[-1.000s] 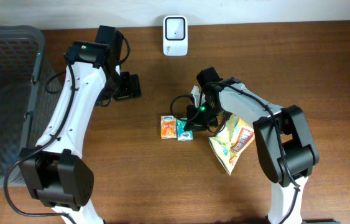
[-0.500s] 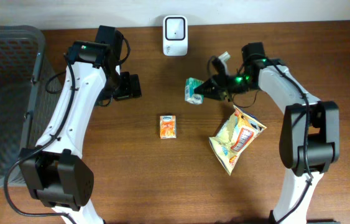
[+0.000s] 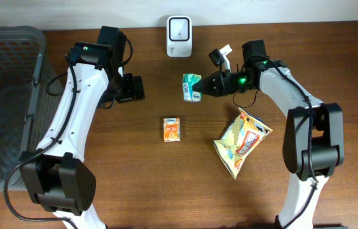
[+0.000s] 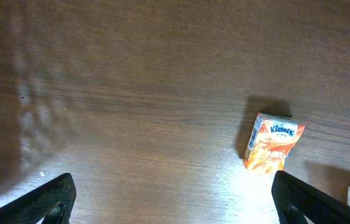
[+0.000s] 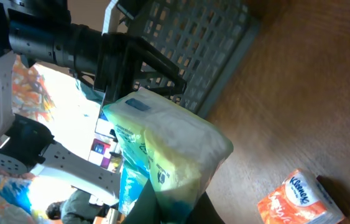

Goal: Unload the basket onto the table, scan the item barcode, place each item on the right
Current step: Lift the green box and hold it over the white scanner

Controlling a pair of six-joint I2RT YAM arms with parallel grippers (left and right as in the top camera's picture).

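Right hand (image 3: 203,87) was closed on the green pack (image 3: 191,87), held above the counter (image 3: 337,63) on the near side of the scanner (image 3: 179,28). Left hand (image 3: 130,89) stood open and empty. Pinched at one end, the pack could twist or slip, leaving its barcode unread.

Teal tissue pack (image 3: 191,87), orange Kleenex pack (image 3: 173,129)

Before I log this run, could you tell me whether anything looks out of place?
Nothing looks spilled or broken. The chip bag lies crumpled and askew; the right tool holds the green pack aloft near the scanner.
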